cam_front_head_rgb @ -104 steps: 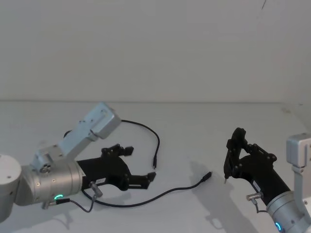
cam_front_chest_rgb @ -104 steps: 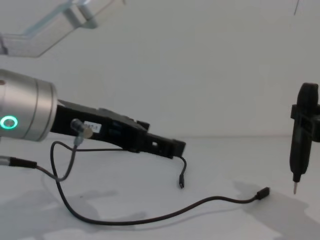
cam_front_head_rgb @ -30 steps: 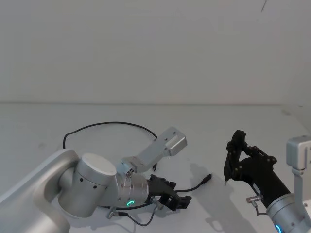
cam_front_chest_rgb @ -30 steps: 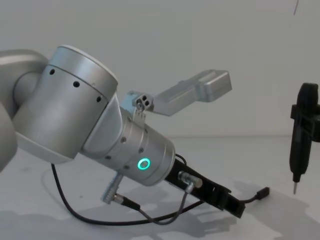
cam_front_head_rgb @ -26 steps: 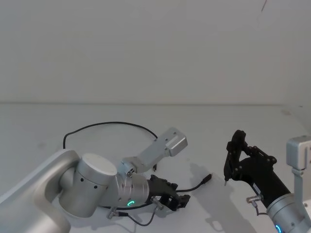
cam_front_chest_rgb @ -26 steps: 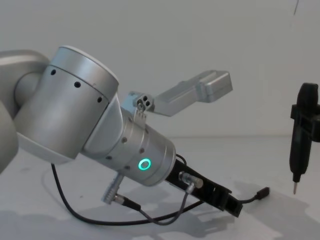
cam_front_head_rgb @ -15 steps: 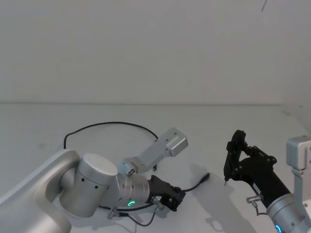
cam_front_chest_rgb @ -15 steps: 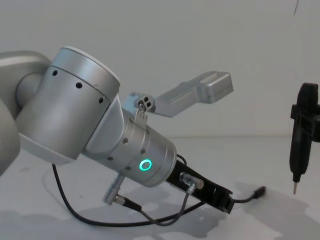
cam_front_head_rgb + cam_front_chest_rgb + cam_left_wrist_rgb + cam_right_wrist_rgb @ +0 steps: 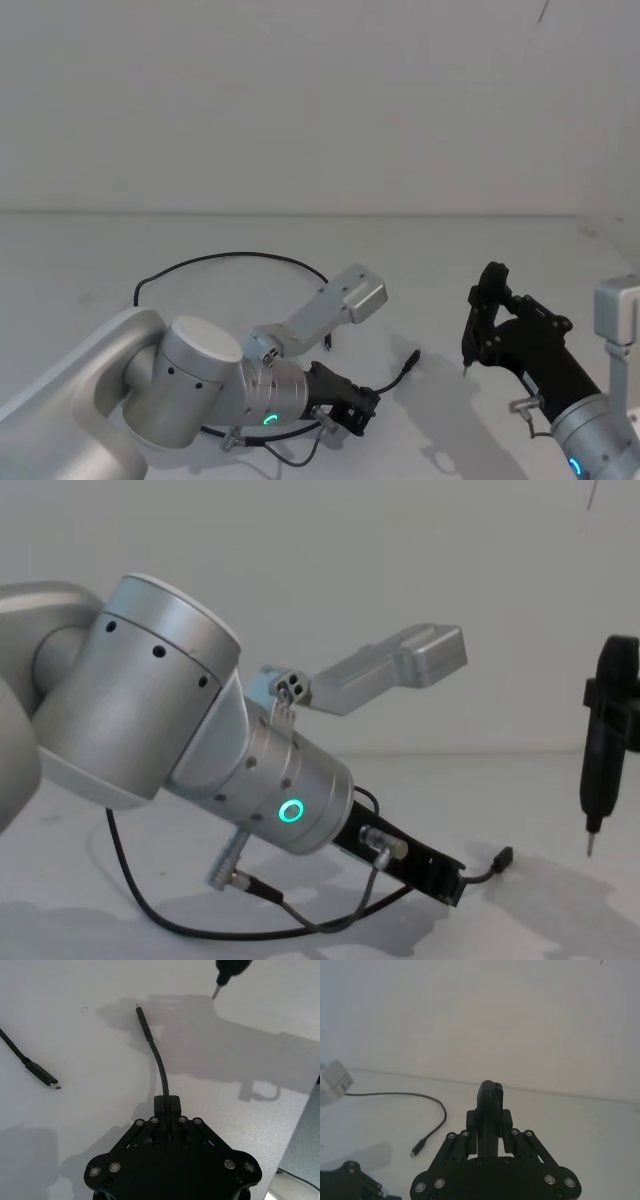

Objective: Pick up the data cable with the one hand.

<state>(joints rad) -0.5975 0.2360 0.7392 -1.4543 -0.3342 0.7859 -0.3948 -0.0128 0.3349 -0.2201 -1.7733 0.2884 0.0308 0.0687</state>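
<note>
Grasp judged made: data cable (image 9: pixel 158 1062) is clamped in the narrowed jaws of left gripper (image 9: pixel 362 406), just behind one plug | plug end appears raised off counter (image 9: pixel 80 250) | rest is trailed behind left gripper | full lift judged remaining | right gripper (image 9: pixel 467 366) is parked well right of left gripper, jaws closed on a black pen-like tool
</note>
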